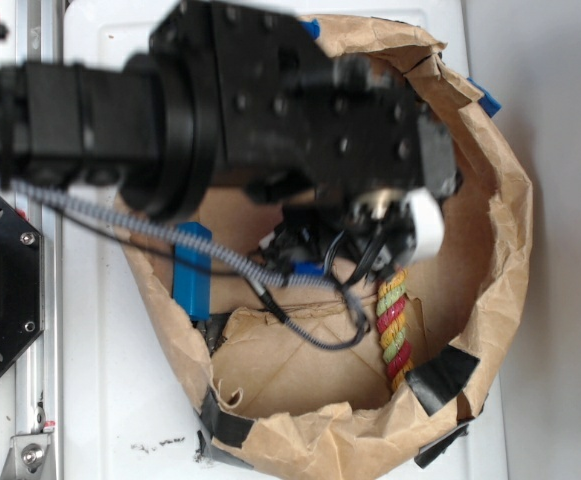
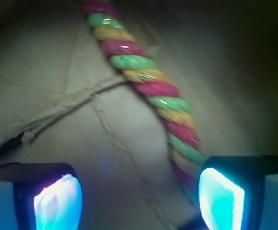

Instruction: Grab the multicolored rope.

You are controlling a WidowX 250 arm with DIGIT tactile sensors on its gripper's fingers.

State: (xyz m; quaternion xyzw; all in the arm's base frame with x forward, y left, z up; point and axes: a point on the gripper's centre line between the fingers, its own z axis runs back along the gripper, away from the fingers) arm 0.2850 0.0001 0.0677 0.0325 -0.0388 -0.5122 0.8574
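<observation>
crumpled brown paper walls (image 1: pixel 505 215) ring the claw (image 2: pixel 139 194) closely on the right and near sides. between its spread fingers lies bare paper floor (image 2: pixel 115 158); the multicolored rope (image 2: pixel 150 86) runs against the right finger (image 2: pixel 222 199).

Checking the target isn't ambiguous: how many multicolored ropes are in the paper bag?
1. The multicolored rope lies on the floor of the paper bag, along its right side, passing under the gripper. The arm hides part of the bag.

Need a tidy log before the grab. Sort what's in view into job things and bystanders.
For the job:
- multicolored rope, lying on the bag floor
- gripper, open, with the rope running under one finger

Just there:
- brown paper bag
- grey braided cable
- blue clip
- black tape
</observation>
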